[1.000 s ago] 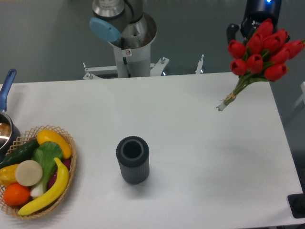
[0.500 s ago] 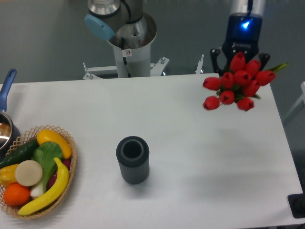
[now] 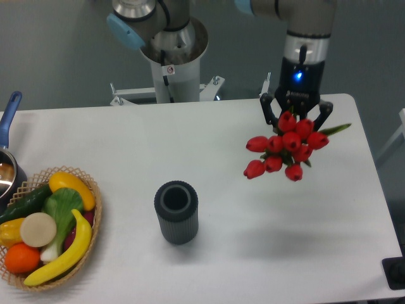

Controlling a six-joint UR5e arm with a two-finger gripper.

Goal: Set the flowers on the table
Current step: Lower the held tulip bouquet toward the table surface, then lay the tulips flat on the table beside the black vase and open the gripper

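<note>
The tool (image 3: 296, 117) is closed around the flowers (image 3: 285, 149), glossy red rounded buds, now moved leftward over the smooth white tabletop (image 3: 253, 253).

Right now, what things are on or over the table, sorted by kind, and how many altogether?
Tulip bunch, held by the gripper: 1
Grey ribbed vase: 1
Basket of fruit and vegetables: 1
Pot with blue handle: 1
Total: 4

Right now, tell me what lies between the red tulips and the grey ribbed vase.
Nothing: in the fixed camera view only bare white table lies between the tulips, held in the gripper, and the vase.
</note>
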